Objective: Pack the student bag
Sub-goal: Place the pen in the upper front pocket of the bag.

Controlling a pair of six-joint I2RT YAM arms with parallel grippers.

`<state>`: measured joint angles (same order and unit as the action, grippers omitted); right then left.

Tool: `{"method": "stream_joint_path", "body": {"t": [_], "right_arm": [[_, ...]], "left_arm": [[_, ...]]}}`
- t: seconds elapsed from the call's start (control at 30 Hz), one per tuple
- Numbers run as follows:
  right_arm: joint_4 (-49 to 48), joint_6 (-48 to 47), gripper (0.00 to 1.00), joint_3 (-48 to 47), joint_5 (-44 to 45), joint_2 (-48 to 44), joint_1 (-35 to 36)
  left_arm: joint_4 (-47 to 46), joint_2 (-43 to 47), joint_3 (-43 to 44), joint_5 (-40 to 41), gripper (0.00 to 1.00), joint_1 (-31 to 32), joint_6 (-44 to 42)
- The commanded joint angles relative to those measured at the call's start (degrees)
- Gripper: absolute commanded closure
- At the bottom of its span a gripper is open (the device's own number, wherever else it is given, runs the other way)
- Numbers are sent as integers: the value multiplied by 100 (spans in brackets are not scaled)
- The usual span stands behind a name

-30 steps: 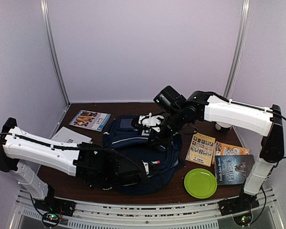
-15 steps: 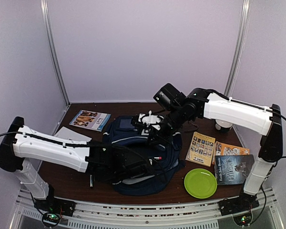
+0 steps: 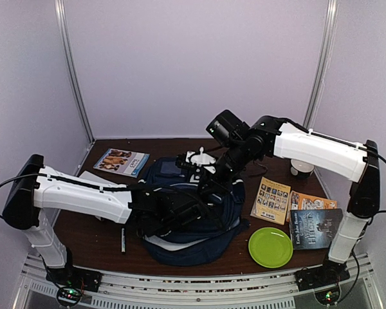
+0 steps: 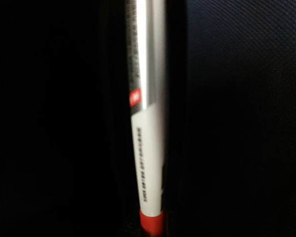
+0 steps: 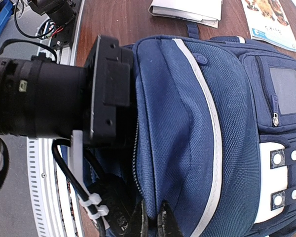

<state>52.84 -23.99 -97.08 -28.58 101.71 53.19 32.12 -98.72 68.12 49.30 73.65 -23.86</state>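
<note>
The student bag (image 3: 193, 241), navy with a white stripe, lies in the middle of the table with its main opening raised. My right gripper (image 5: 153, 223) is shut on the navy fabric at the edge of that opening and holds it up; in the top view the gripper (image 3: 210, 181) is over the bag's far side. My left gripper (image 4: 150, 212) is inside the dark bag, shut on a white marker with a red end (image 4: 148, 143). Its wrist (image 3: 172, 207) enters the opening, and its fingers are hidden in the top view. The white stripe (image 5: 214, 133) runs across the bag's front.
A light pen (image 3: 123, 241) lies on the table at the front left. A blue booklet (image 3: 121, 161) and white papers (image 3: 93, 181) lie at the left. Books (image 3: 271, 199) (image 3: 316, 228), a green plate (image 3: 270, 247) and a cup (image 3: 301, 168) are at the right.
My left arm has moved right and forward, carrying the marker into the bag's opening. My right gripper has kept hold of the bag's edge and lifted it slightly.
</note>
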Motion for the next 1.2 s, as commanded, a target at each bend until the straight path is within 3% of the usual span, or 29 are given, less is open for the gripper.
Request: {"method": "stream_joint_path", "body": {"t": [0.0, 0.43, 0.73, 0.93, 1.1, 1.17], "right_arm": [[-191, -115, 100, -298, -499, -16, 21], [-203, -81, 100, -250, -635, 68, -140], [-292, 28, 100, -197, -666, 119, -242], [-370, 52, 100, -108, -582, 160, -326], [-431, 26, 100, -35, -558, 219, -337], [-468, 42, 100, 34, -570, 249, -334]], "left_arm": [[-603, -261, -16, 167, 98, -228, -289], [-527, -280, -8, 345, 65, -342, -69], [-255, 272, -97, 502, 62, -255, 56], [333, 1093, -105, 243, 63, 478, 432], [1420, 1351, 41, 159, 63, 1002, 1486], [1940, 1449, 148, -129, 63, 1032, 2483]]}}
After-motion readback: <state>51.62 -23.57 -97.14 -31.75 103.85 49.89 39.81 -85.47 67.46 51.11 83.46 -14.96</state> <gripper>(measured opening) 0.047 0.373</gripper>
